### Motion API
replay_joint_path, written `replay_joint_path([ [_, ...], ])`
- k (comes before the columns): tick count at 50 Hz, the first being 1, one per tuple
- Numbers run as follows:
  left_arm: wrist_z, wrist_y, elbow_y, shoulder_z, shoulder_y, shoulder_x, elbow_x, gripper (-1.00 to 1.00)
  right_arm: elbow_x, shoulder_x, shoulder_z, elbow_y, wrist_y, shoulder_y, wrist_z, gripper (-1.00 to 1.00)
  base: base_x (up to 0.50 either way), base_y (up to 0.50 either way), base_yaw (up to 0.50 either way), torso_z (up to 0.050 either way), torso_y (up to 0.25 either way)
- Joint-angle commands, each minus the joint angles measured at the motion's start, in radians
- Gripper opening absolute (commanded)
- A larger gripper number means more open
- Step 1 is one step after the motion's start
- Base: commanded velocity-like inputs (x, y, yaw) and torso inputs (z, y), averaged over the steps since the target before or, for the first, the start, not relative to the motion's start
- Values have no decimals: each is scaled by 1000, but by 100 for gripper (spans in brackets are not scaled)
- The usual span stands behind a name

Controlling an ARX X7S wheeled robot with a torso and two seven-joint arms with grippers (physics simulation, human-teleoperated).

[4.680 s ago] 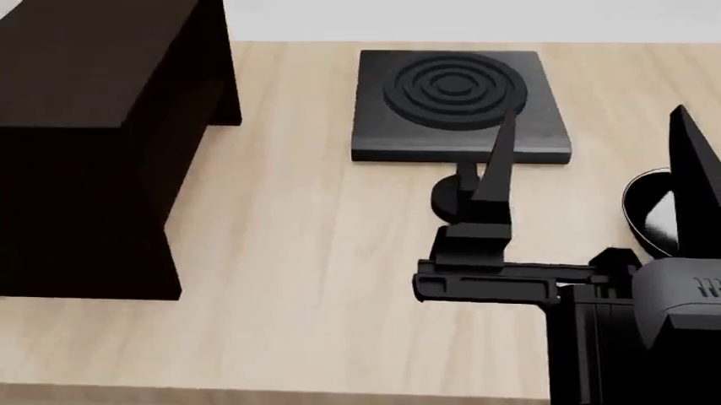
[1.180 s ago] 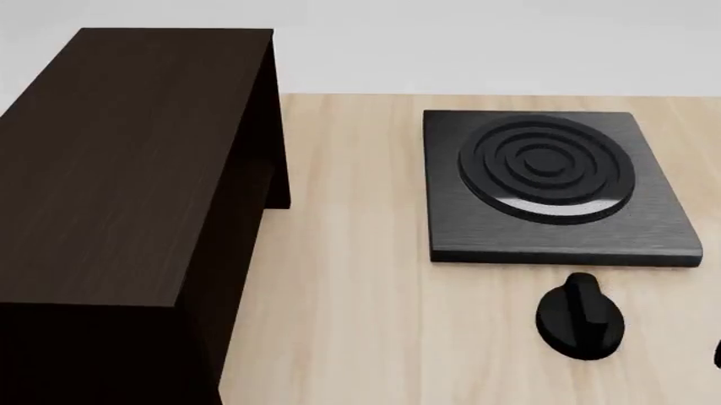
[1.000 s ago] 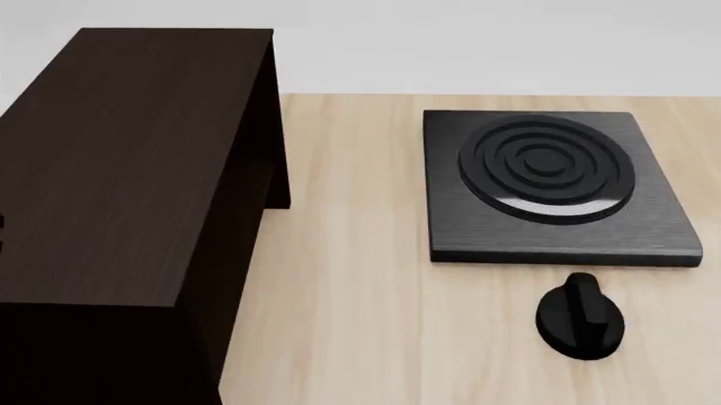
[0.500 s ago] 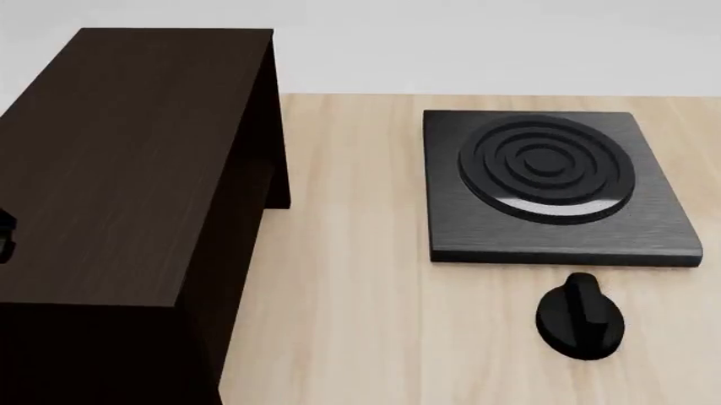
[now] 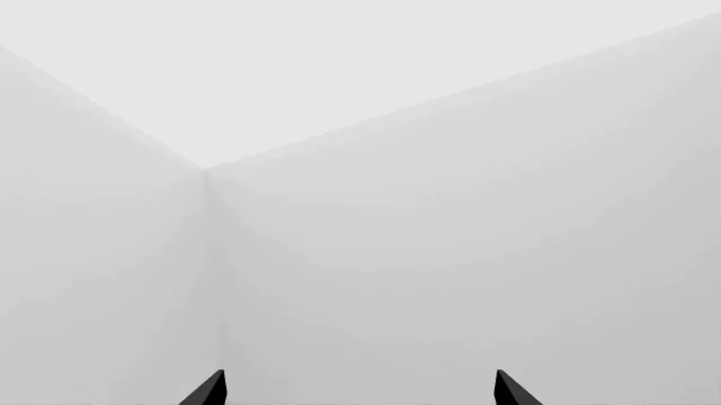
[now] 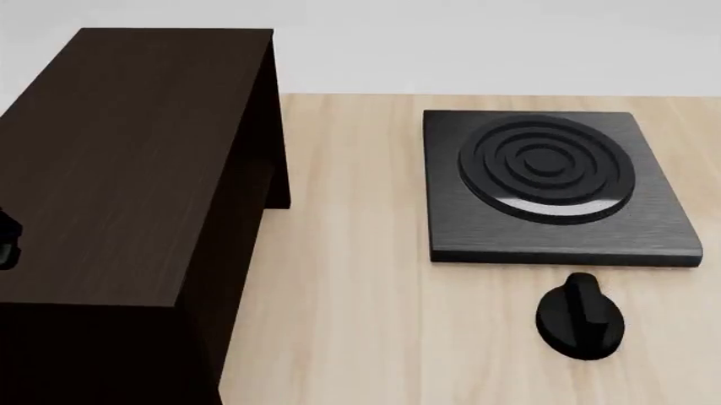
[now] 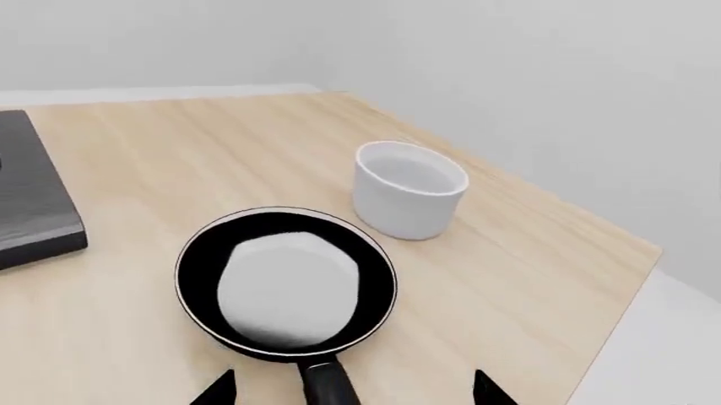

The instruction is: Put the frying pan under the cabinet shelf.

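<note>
The frying pan [image 7: 287, 283], black with a black rim and a pale inside, lies on the wooden table in the right wrist view. Its handle [image 7: 329, 384] points toward my right gripper [image 7: 350, 391]. That gripper is open, with a fingertip on each side of the handle and a clear gap to both. The cabinet shelf [image 6: 124, 160], a big dark brown box, stands at the left of the head view, where the pan is out of view. My left gripper [image 5: 358, 393] is open and faces only a bare wall corner.
A white round pot [image 7: 409, 187] stands just beyond the pan, near the table's edge. The square black stove plate [image 6: 552, 186] lies right of the cabinet, with a small black knob [image 6: 580, 316] in front of it. A small dark part [image 6: 6, 238] shows at the left edge.
The head view has shifted since the oldest frame, so the right arm and pan no longer show. In the last second a small dark part has crept in at the left edge.
</note>
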Motion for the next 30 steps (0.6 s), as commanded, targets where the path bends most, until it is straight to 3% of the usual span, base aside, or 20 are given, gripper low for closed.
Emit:
replay_joint_path([
  [1, -8, 2, 2, 5, 8, -3, 0, 100, -8, 35, -17, 34, 15, -13, -12, 100, 0, 0, 0, 0, 0],
  [30, -21, -23, 11, 26, -3, -10, 0, 100, 19, 125, -150, 154, 111, 112, -46, 100, 0, 0, 0, 0, 0],
])
